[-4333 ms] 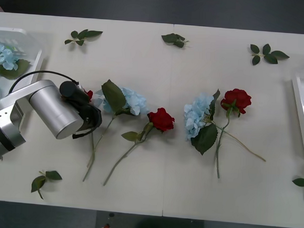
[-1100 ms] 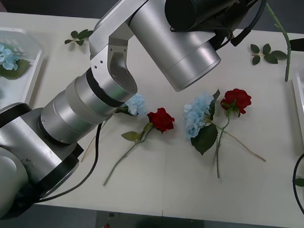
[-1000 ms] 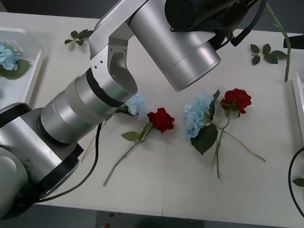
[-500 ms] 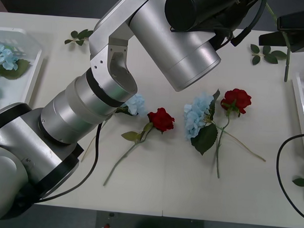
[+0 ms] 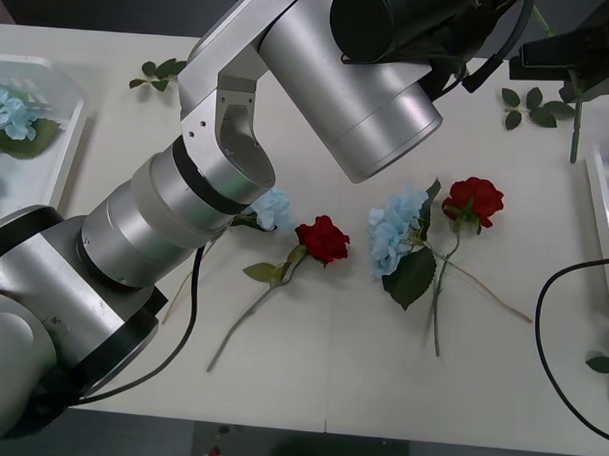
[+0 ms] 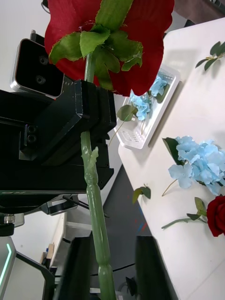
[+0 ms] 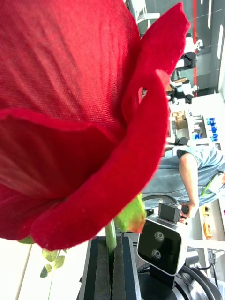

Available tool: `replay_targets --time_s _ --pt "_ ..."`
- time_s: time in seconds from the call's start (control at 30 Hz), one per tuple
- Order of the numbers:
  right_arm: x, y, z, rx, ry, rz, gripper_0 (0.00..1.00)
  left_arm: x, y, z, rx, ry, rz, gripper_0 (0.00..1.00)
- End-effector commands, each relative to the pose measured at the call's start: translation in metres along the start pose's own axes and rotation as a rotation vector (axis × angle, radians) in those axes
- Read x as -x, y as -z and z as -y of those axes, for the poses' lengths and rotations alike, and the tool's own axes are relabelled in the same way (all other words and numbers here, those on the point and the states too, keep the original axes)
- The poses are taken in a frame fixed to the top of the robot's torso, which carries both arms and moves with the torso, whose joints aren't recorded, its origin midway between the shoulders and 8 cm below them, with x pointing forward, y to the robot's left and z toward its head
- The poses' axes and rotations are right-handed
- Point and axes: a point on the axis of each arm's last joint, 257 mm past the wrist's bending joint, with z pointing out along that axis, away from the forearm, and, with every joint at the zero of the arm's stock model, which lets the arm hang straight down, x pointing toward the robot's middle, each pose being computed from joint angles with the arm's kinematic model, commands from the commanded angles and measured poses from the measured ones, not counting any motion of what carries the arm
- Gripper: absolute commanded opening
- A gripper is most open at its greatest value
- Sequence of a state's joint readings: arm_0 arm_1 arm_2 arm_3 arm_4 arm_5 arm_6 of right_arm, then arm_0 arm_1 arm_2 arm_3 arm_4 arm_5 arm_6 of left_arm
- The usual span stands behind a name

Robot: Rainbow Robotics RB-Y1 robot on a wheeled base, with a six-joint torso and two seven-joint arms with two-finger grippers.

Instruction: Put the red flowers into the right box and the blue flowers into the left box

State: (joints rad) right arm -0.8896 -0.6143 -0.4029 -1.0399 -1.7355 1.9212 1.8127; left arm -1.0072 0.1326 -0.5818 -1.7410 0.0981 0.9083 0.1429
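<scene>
One red rose (image 6: 110, 42) is held aloft, its green stem (image 5: 575, 122) hanging over the table's far right. Two red roses (image 5: 322, 239) (image 5: 474, 200) lie on the table, stems toward the near edge. Two blue hydrangeas (image 5: 392, 231) (image 5: 275, 209) lie beside them. The left box (image 5: 62, 160) contains blue flowers (image 5: 8, 113). The right box (image 5: 600, 213) shows its white rim at the right edge.

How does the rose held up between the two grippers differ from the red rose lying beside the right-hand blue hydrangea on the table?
The held rose is up in the air, its stem upright; the table rose lies flat, its stem running toward the robot. The held rose's stem is clamped just below the bloom by the left gripper, with the right gripper open around it lower down; nothing grips the table rose, which touches the hydrangea. Both are deep red with green stems.
</scene>
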Motion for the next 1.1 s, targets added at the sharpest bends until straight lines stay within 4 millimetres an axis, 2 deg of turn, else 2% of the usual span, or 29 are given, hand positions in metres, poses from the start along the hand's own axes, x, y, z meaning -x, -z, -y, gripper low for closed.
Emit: replay_targets --time_s 0.03,0.23,0.27,0.3,0.33,0.37,0.4,0.43,0.8,1.07,1.1 --pt "0.014 -0.004 -0.018 0.002 0.037 -0.007 0.00 0.001 0.004 0.028 -0.055 -0.048 0.005 0.00" --pt "0.015 -0.002 -0.019 0.007 0.039 0.000 0.00 0.001 0.004 0.028 -0.055 -0.048 0.005 0.00" --pt "0.015 -0.002 -0.019 0.007 0.040 0.001 0.00 0.001 0.004 0.028 -0.055 -0.048 0.005 0.13" --pt "0.015 -0.002 -0.019 0.007 0.040 0.001 0.00 0.001 0.004 0.028 -0.055 -0.048 0.005 0.30" --pt "0.015 -0.002 -0.020 0.007 0.042 0.002 0.00 0.001 0.004 0.028 -0.055 -0.048 0.005 0.61" --pt "0.015 -0.002 -0.019 0.005 0.040 0.002 0.00 0.001 0.004 0.028 -0.055 -0.048 0.005 0.79" --pt "0.015 -0.001 -0.019 0.006 0.039 0.004 0.00 0.001 0.004 0.028 -0.055 -0.048 0.005 0.87" --pt "0.016 -0.001 -0.020 0.007 0.039 0.005 0.00 0.001 0.004 0.028 -0.055 -0.048 0.005 1.00" --pt "0.017 0.014 -0.011 -0.058 0.016 0.011 0.00 0.001 0.004 0.028 -0.055 -0.048 0.005 1.00" --pt "0.014 0.051 -0.001 -0.160 -0.034 0.031 0.00 0.001 0.004 0.028 -0.055 -0.048 0.005 1.00" --pt "0.013 0.057 0.000 -0.176 -0.042 0.035 0.00 0.011 0.002 0.014 -0.030 -0.046 0.024 1.00"
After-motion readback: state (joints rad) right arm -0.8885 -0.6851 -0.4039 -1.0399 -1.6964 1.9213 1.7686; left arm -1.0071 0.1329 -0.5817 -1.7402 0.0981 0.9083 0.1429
